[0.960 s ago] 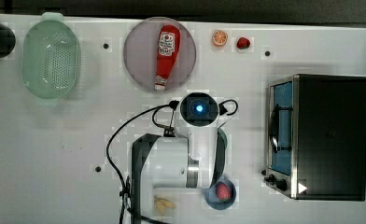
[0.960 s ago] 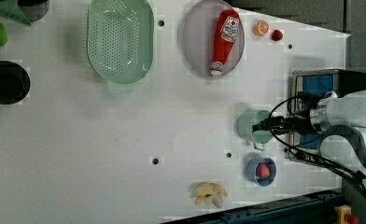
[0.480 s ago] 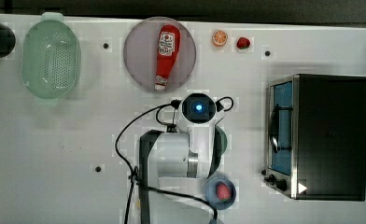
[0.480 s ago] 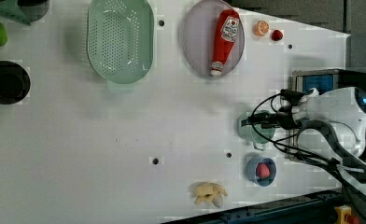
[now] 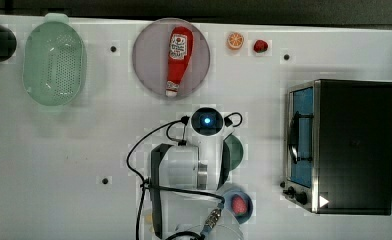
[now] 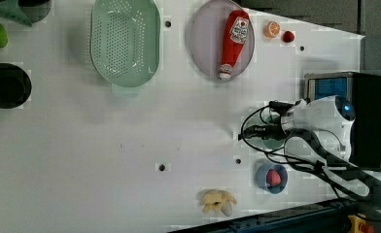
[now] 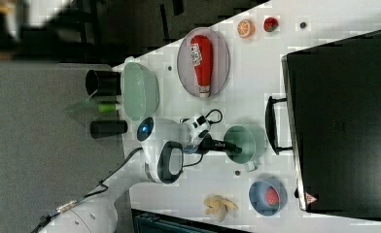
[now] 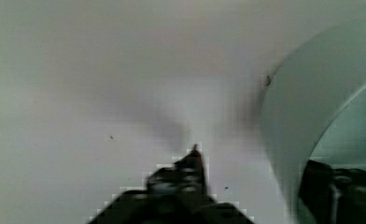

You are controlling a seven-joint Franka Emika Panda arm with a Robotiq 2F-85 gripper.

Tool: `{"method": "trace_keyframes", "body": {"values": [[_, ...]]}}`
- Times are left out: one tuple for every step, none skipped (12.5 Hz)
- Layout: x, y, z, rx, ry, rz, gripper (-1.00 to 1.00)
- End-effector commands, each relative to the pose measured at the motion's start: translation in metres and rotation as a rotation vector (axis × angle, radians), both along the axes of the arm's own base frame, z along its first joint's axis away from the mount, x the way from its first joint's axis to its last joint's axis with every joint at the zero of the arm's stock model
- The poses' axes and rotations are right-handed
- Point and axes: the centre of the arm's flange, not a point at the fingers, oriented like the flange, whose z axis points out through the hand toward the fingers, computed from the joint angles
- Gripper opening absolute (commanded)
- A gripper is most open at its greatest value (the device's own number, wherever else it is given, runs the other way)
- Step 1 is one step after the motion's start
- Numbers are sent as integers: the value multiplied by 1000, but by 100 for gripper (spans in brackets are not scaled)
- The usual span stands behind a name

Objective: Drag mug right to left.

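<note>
Wrist view: the claw (image 8: 251, 186) straddles the mug (image 8: 302, 121) wall, one finger (image 8: 186, 182) outside, one inside, not visibly clamped.

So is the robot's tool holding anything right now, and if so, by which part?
The tool straddles the mug's rim wall, one finger outside and one inside. Whether it has clamped yet cannot be told.

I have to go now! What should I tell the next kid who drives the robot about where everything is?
Gripper: fingers straddle the mug's wall, one inside, one outside; whether the grip is tight is unclear.
Mug: on the table next to the toaster oven, above the blue bowl in the top view.
Done: the arm has reached the mug.
Left: drag the mug toward the top view's left, over the bare table.
</note>
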Motion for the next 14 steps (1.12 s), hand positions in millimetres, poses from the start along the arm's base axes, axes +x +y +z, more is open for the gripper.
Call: {"method": "trace_keyframes", "body": {"values": [[19,8,30,12,-83,59,-29],[19,13,30,11,-85,60,-52],[20,19,30,8,-87,57,-65],[21,25,31,5,-94,54,-65],[22,32,32,6,-97,62,-65],[22,38,32,8,-98,75,-65],[22,45,33,10,-100,86,-65],[23,51,34,13,-102,98,-65],[22,60,34,18,-103,110,-65],[22,69,34,20,-103,116,-65],[21,78,33,17,-102,95,-65],[20,87,33,11,-102,59,-65],[19,97,33,7,-100,36,-65],[17,108,32,7,-99,25,-65]]}}
